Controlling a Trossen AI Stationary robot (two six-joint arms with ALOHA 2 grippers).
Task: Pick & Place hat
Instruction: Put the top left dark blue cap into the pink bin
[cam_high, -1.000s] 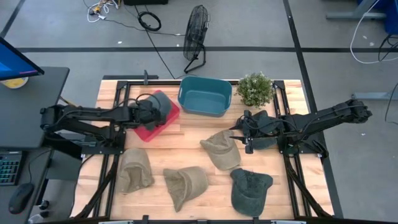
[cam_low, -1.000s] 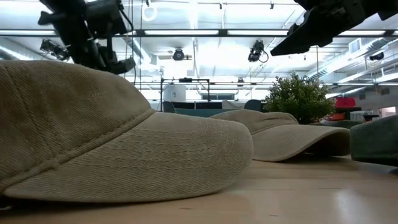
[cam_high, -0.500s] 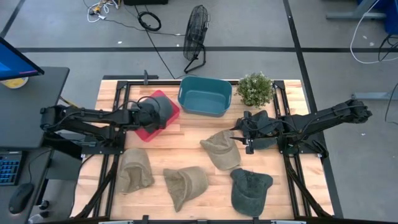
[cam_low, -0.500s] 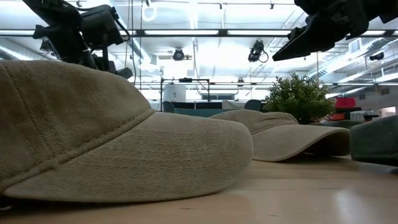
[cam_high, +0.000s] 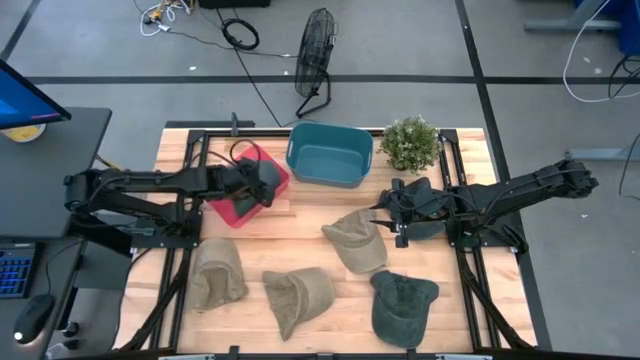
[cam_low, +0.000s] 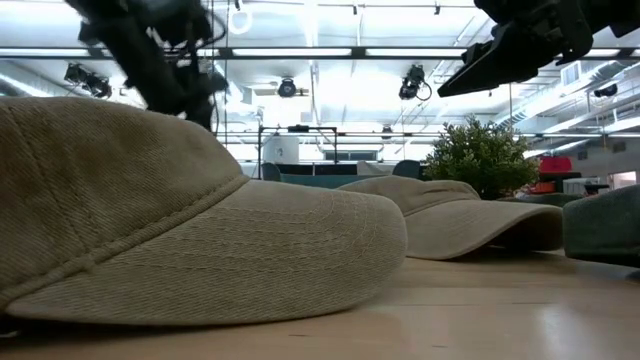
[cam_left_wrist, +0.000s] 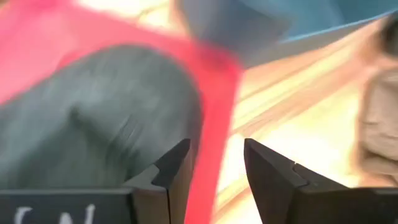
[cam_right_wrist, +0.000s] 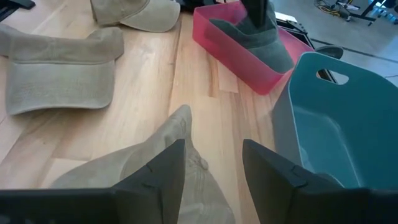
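A dark grey hat (cam_high: 268, 178) (cam_left_wrist: 106, 118) lies in the red bin (cam_high: 228, 210) at the table's far left. My left gripper (cam_high: 256, 190) (cam_left_wrist: 214, 158) hovers open just over it. One finger is above the hat's edge and the other is past the bin's rim (cam_left_wrist: 214, 81). My right gripper (cam_high: 385, 215) (cam_right_wrist: 211, 155) stands open above a tan hat (cam_high: 355, 240) (cam_right_wrist: 155, 168) near the table's middle and holds nothing.
A teal bin (cam_high: 328, 155) and a potted plant (cam_high: 410, 142) stand at the far edge. Two tan hats (cam_high: 218, 272) (cam_high: 298, 295) and a dark green hat (cam_high: 402, 305) lie on the near half of the table. Another dark hat (cam_high: 425, 205) lies under my right arm.
My left gripper has opened and let go of the dark grey hat, which has dropped into the red bin and lies there. My right arm has kept still.
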